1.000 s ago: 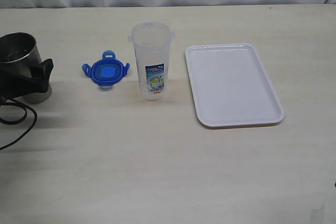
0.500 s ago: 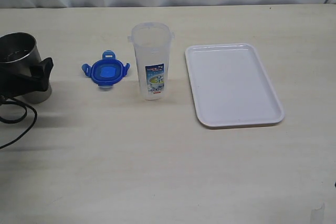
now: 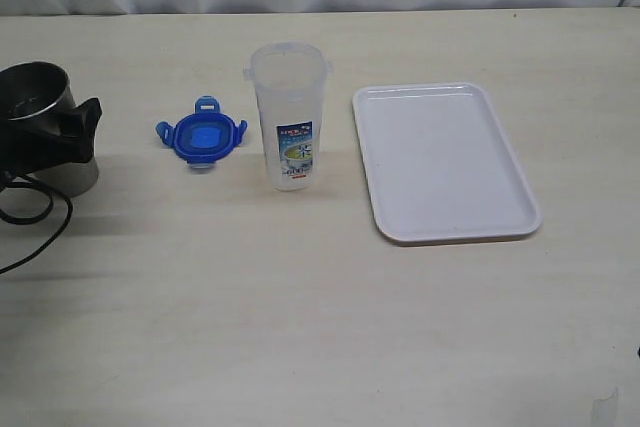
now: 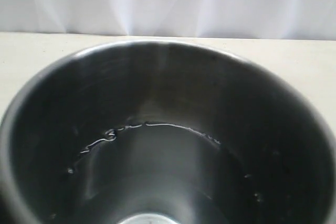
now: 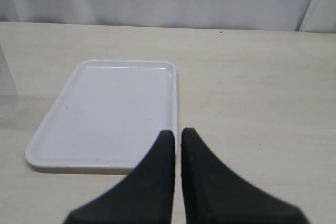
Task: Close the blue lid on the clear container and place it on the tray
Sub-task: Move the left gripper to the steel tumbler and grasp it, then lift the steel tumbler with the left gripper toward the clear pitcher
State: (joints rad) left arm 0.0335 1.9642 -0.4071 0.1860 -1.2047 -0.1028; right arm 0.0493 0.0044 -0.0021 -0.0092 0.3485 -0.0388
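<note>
Black left claw [image 3: 58, 132] higher beside steel cup [image 3: 35, 87]

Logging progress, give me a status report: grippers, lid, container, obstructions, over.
Left gripper open at steel cup; right gripper shut, empty. Blue lid off, beside clear container. Nothing blocking tray.

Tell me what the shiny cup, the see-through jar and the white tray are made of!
The cup looks like metal, probably steel: grey and shiny with reflections inside. The jar looks like clear plastic: you can see through its walls. The tray seems smooth white plastic, slightly glossy, but that is a guess.
</note>
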